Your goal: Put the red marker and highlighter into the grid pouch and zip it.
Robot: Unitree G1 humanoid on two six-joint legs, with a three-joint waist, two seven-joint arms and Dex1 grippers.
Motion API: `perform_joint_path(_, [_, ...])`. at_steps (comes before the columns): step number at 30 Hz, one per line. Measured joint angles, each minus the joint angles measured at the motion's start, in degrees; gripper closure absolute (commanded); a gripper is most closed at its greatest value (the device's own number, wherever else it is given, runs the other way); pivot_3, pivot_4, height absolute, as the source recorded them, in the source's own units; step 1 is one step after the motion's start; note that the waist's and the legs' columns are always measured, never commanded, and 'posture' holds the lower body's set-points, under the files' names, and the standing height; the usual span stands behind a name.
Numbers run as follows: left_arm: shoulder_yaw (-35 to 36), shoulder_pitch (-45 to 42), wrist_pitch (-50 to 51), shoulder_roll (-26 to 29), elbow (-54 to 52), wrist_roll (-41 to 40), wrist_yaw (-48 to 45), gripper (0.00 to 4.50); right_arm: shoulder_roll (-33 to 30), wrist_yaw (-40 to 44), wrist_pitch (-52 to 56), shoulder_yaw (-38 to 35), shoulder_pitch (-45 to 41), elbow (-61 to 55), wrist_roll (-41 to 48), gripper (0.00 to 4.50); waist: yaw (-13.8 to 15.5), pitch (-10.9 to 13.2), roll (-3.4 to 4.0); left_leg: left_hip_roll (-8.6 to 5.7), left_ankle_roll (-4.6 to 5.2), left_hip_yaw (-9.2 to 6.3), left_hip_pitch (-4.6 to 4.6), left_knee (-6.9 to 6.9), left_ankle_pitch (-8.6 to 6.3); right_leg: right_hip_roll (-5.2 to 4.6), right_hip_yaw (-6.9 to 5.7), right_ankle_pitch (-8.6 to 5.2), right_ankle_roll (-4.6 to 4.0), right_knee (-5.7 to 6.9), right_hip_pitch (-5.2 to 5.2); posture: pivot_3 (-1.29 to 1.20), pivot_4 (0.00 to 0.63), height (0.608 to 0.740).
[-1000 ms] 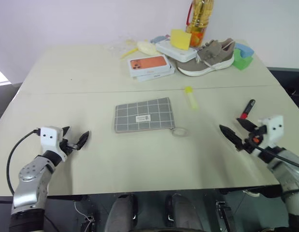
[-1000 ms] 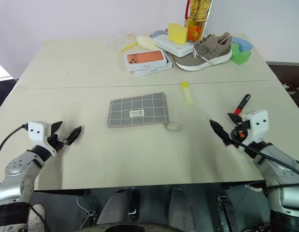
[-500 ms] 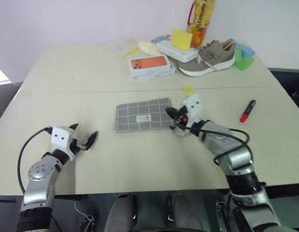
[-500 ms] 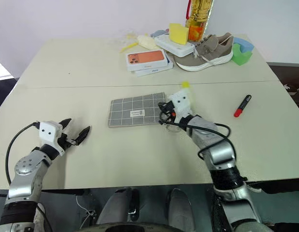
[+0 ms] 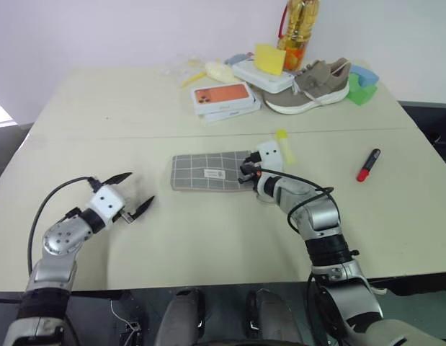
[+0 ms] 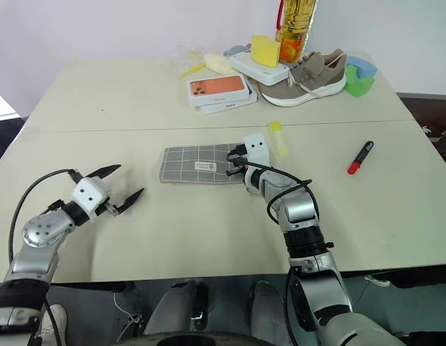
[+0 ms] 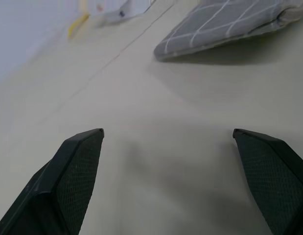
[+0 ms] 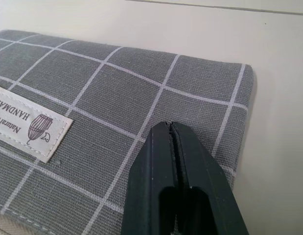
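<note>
The left gripper [image 5: 124, 196] hovers over bare table [image 5: 208, 245], well to the left of the pouch [image 5: 208, 172], its jaws spread wide and empty; in its wrist view the two fingertips [image 7: 78, 161] frame nothing but tabletop, with the pouch ahead of them. The pouch lies flat at the middle of the table, label up. The right gripper [image 6: 237, 163] sits at the pouch's right end, jaws pressed together; its wrist view shows them shut over the grid fabric near that edge, and whether they pinch cloth or the zipper pull I cannot tell. The highlighter [image 5: 284, 145] lies just beyond the pouch's right end, outside it. The marker [image 5: 368, 165] lies well to the right of the pouch, also on the table. So nothing is packed yet: opening the pouch looks like the step in hand, with both pens and the zipping left.
</note>
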Motion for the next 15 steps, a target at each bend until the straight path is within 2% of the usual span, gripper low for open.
perform_joint_path(2, [-3.75,-6.2,-9.35,1.93,7.29,4.86,-0.48,0.0,0.05,0.26,-0.09,0.06,-0.12,0.1,-0.14,4.43,-0.03,-0.03,0.0,0.0,0.0,0.06,0.02,0.0,0.0,0.01,0.0,0.0,0.0,0.01,0.01,0.0,0.15,0.74])
perform_joint_path(7, [-9.34,-18.18,-24.25,2.08,23.11,11.48,0.66,0.0,0.03,0.59,-0.29,0.23,0.1,-0.12,-0.73,4.43,-0.1,-0.04,-0.02,0.0,0.0,0.29,0.02,0.0,0.01,0.0,-0.01,0.01,0.03,0.04,0.0,0.0,0.15,0.74])
perform_joint_path(14, [-16.25,-30.25,-37.48,1.26,38.71,17.86,1.83,0.0,0.24,-0.08,0.59,0.27,1.41,-2.4,-0.91,4.43,-0.18,-0.05,-0.04,-0.01,0.01,0.35,0.0,0.0,0.0,-0.01,-0.01,0.03,0.09,-0.01,0.0,0.0,0.15,0.74])
perform_joint_path(15, [-16.64,-30.9,-38.22,1.17,39.6,18.18,1.95,0.26,0.25,-0.15,0.61,0.26,1.5,-2.52,-0.91,4.47,-0.19,-0.06,-0.04,-0.01,0.01,0.35,0.0,0.0,0.0,-0.01,-0.01,0.03,0.09,0.0,0.0,0.0,0.15,0.74])
